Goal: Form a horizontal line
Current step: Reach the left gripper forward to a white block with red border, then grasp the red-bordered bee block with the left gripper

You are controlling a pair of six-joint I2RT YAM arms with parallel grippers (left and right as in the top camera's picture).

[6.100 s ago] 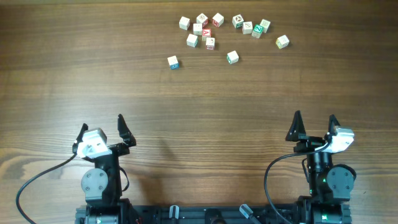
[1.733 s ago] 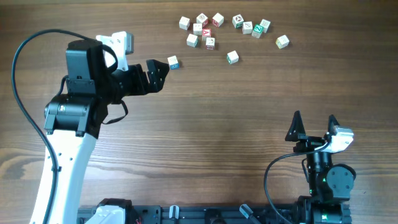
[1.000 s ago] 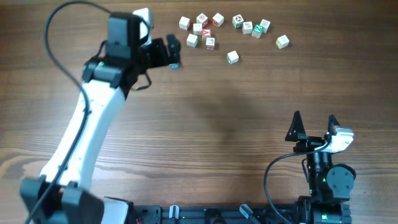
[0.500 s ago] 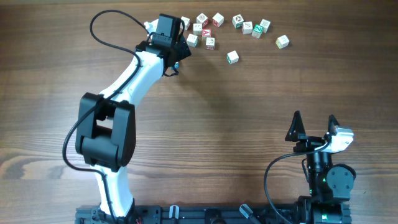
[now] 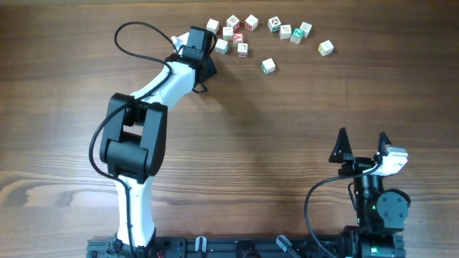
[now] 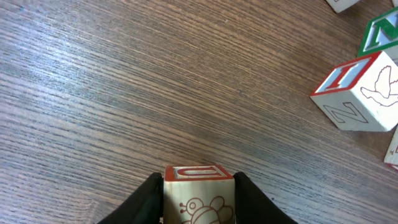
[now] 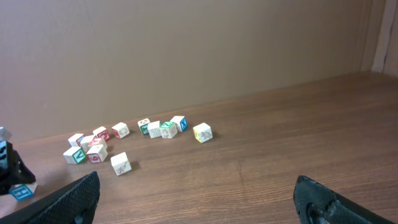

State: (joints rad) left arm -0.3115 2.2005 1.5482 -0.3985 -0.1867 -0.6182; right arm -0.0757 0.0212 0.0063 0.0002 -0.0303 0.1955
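My left gripper (image 5: 203, 69) is stretched to the far side of the table, shut on a small whitish wooden cube (image 6: 199, 198). That cube shows a red letter on top and a red bug drawing on its near face. Black fingers (image 6: 148, 198) press on both its sides. From overhead the wrist hides the cube. In the right wrist view a blue-marked cube (image 7: 22, 191) sits under the left gripper (image 7: 7, 169). My right gripper (image 5: 362, 136) stands open near the front right, nothing between its fingers. No horizontal line of cubes is in view; the cubes lie scattered.
Loose letter cubes lie close by to the right: a cluster (image 5: 231, 34), a single one (image 5: 268, 66), a further group (image 5: 290, 30) and one apart (image 5: 325, 48). In the left wrist view a red-marked cube (image 6: 357, 93) and a green-marked one (image 6: 380, 34) sit just ahead to the right.
My left arm swung from the left out to the far cube, came down over it and shut its jaws on it. The right arm has not moved.
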